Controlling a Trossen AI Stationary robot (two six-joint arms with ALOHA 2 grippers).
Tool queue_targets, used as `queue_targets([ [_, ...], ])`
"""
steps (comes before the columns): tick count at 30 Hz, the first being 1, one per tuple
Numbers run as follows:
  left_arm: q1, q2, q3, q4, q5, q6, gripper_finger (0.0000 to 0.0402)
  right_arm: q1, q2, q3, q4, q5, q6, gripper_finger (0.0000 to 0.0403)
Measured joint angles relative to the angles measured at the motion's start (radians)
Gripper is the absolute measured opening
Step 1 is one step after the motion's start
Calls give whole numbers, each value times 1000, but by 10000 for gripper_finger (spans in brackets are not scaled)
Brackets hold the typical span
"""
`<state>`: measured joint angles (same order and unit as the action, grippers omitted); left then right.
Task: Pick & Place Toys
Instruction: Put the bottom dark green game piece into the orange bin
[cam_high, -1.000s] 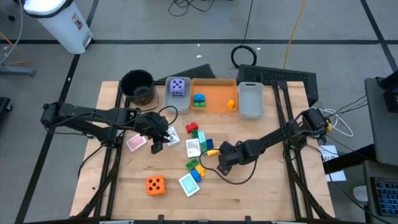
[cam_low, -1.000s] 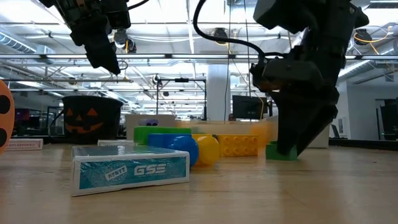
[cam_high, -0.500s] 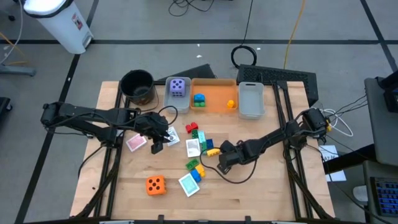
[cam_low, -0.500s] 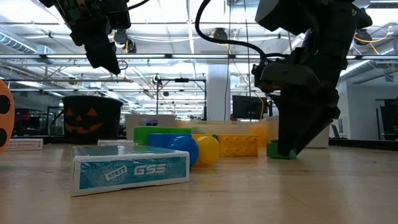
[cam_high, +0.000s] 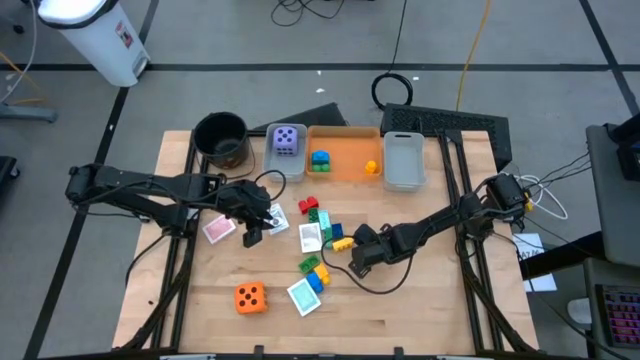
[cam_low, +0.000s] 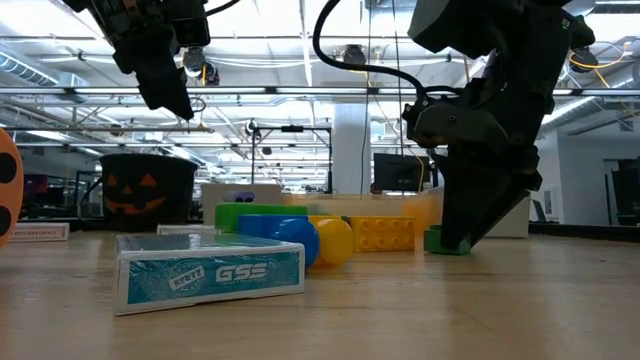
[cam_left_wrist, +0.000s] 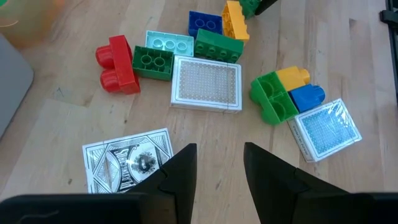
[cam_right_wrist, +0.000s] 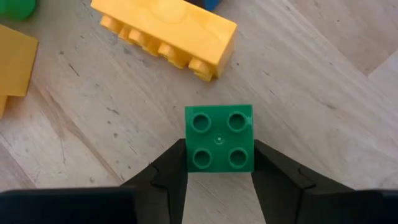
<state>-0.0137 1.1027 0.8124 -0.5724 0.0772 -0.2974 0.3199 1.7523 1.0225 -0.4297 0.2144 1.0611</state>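
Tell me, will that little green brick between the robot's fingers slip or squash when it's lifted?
Probably neither. The green brick looks like hard moulded plastic, so likely stiff and light. Its flat sides meet the right gripper squarely, so it should hold, though smooth plastic might slide a little.

Two slim black jointed arms, left arm (cam_high: 150, 190) and right arm (cam_high: 440, 225), each trailing looped black cables, ending in matte black angular fingers (cam_right_wrist: 168, 171).

Overhead, table-level and two close wrist cameras, all sharing the brick cluster (cam_high: 322, 236).

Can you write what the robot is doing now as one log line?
right gripper: shut on green brick, on table | left gripper: open, above white card
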Motion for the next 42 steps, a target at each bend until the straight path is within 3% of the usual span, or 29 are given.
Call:
queue_targets([
  [11, 0, 0, 0, 4, 0, 4, 136, -44, -75, -1, 12, -8, -34, 136],
  [24, 0, 0, 0, 63, -1, 3, 136, -216, -293, 0, -2, -6, -208, 136],
  [32, 7, 0, 0, 110, -10, 6, 136, -371, -434, 0, -1, -12, -309, 135],
  [37, 41, 0, 0, 188, -11, 7, 136, -525, -469, 24, -12, -118, -412, 135],
  [42, 99, 0, 0, 293, -60, 7, 136, -670, -452, 109, -23, -211, -644, 135],
])
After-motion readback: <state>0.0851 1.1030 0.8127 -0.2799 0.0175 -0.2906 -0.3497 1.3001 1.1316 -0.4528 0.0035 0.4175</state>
